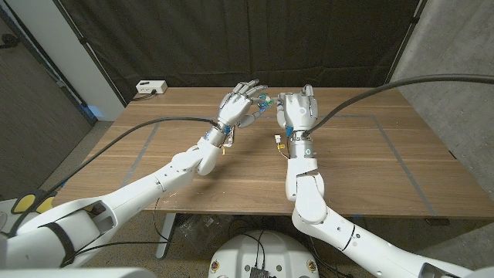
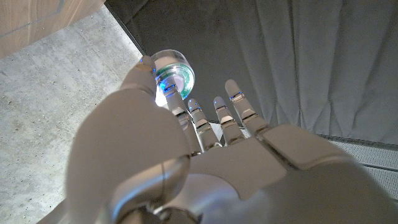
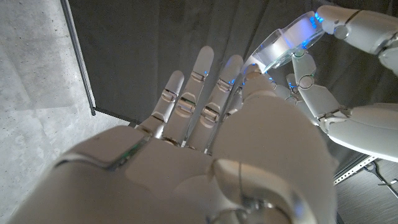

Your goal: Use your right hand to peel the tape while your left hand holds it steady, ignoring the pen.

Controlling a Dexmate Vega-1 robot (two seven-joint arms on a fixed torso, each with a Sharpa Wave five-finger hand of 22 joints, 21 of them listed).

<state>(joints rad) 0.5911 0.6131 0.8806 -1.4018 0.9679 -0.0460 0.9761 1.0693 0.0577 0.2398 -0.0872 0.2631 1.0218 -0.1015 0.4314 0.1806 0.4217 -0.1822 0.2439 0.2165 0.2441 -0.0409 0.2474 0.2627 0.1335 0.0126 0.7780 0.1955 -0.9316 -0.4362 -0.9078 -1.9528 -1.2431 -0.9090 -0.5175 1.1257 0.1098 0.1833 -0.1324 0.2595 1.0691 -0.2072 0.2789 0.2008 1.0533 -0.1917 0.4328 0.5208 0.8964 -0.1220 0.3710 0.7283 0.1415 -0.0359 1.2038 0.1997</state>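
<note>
Two hands are raised together above the far middle of the wooden table, meeting over one roll of clear tape. The left hand pinches the tape roll at its fingertips, with the remaining fingers spread; the left wrist view shows the roll clamped at the tip of the thumb and a neighbouring finger, its rim glowing blue-green. Holding it out at the fingertips, clear of the palm, appears intended to leave the roll's outer edge exposed to the other hand.

The right hand stands just beside the roll, on the side away from the left palm, fingers reaching up. In the right wrist view its thumb comes up against the edge of the roll, while the other fingers are extended and apart. Whether the thumb has actually caught a free tape end cannot be told (the contact is blurred and backlit); no peeled strip is visible, so the peel is judged not yet under way.

Count: one tape roll, two hands, one table, and one white box at the table's far corner beyond the left hand. No pen can be made out.
</note>
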